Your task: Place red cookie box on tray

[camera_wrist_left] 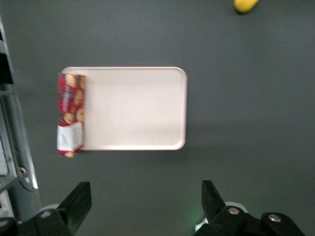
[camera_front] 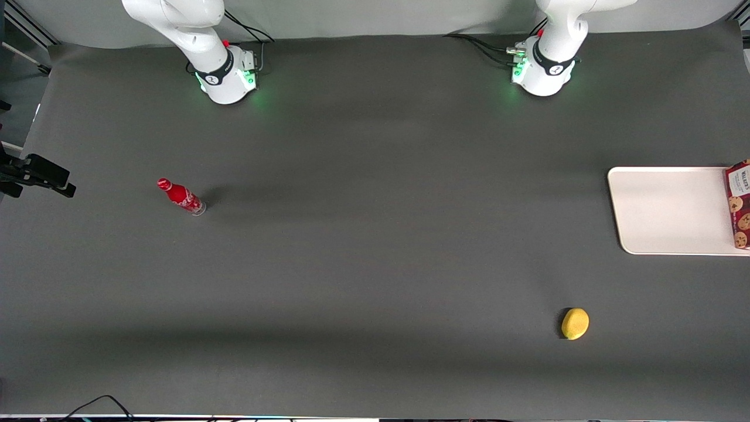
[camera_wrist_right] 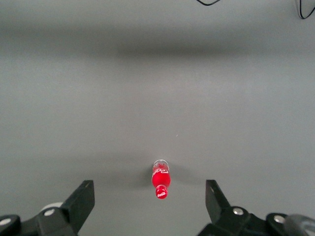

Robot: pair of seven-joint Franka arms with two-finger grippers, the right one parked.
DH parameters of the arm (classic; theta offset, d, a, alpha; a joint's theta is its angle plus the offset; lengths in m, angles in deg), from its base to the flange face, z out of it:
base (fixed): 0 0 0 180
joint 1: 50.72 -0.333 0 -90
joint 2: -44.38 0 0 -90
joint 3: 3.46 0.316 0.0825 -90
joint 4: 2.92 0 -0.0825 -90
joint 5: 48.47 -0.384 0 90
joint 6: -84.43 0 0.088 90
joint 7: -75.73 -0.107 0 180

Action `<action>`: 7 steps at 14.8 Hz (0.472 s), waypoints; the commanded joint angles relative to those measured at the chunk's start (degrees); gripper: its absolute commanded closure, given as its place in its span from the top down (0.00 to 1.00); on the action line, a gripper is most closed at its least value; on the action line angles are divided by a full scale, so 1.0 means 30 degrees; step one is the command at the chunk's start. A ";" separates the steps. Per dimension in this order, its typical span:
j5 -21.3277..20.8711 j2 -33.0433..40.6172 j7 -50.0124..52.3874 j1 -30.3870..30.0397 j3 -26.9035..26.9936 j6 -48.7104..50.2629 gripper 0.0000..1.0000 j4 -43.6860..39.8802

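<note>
The left arm's tool (camera_wrist_left: 146, 206) hangs high above the dark grey counter (camera_wrist_left: 246, 98), its two black fingers (camera_wrist_left: 78, 199) spread wide with nothing between them. Below lies the cream-white tray (camera_wrist_left: 138, 108), flat and bare over most of its surface. The red cookie box (camera_wrist_left: 71, 114) lies along one short end of the tray, resting on the rim there, its white label panel at one end. A yellow fruit (camera_wrist_left: 245, 5) sits on the counter, well apart from the tray
</note>
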 commanded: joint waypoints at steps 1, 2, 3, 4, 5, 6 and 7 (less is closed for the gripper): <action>-0.0549 0.2139 0.5356 -0.0057 -0.4175 0.2131 1.00 0.1326; -0.0549 0.2812 0.6648 -0.0086 -0.5465 0.1931 1.00 0.2231; -0.0549 0.3485 0.7618 -0.0086 -0.6551 0.1668 1.00 0.3139; -0.0346 0.3927 0.8237 -0.0086 -0.7374 0.1404 1.00 0.3902; -0.0228 0.4367 0.8794 -0.0057 -0.8049 0.0764 1.00 0.4838; -0.0168 0.4864 0.9177 -0.0115 -0.8636 0.0090 1.00 0.5717; -0.0168 0.4985 0.9267 -0.0086 -0.8874 -0.0265 1.00 0.5929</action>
